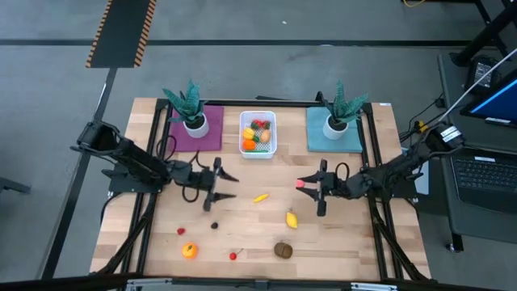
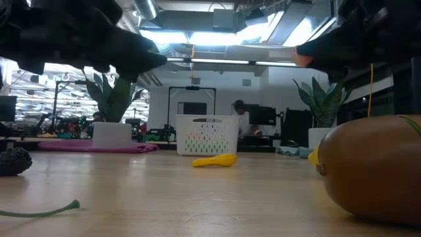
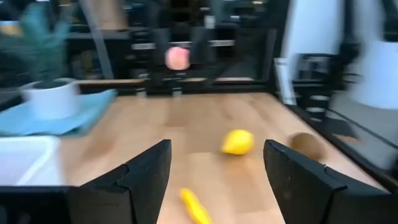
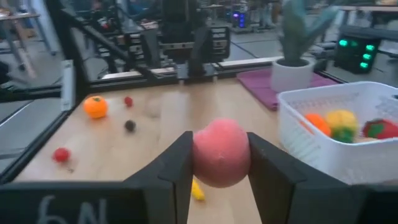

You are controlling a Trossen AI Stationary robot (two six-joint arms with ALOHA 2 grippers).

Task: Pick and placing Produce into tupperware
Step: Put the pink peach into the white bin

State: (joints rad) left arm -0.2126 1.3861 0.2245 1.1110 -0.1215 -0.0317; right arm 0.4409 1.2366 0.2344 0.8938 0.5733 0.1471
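- Nearest the low camera, a brown kiwi (image 2: 375,168) lay on the wooden surface (image 1: 242,226), near its front edge.
- Right gripper (image 4: 219,163) was clamped on a pink peach (image 4: 220,152), raised above the surface right of centre.
- Left gripper (image 3: 214,171) hung left of centre, fingers spread wide with nothing between them.
- White tupperware (image 1: 258,134) stood at the back centre, between the purple mat (image 1: 197,129) and the teal mat (image 1: 333,131), already holding several produce pieces.
- Loose on the surface: a banana (image 1: 260,197), a lemon (image 1: 292,218), an orange (image 1: 189,250), a strawberry (image 1: 181,231) and a cherry (image 1: 233,256).
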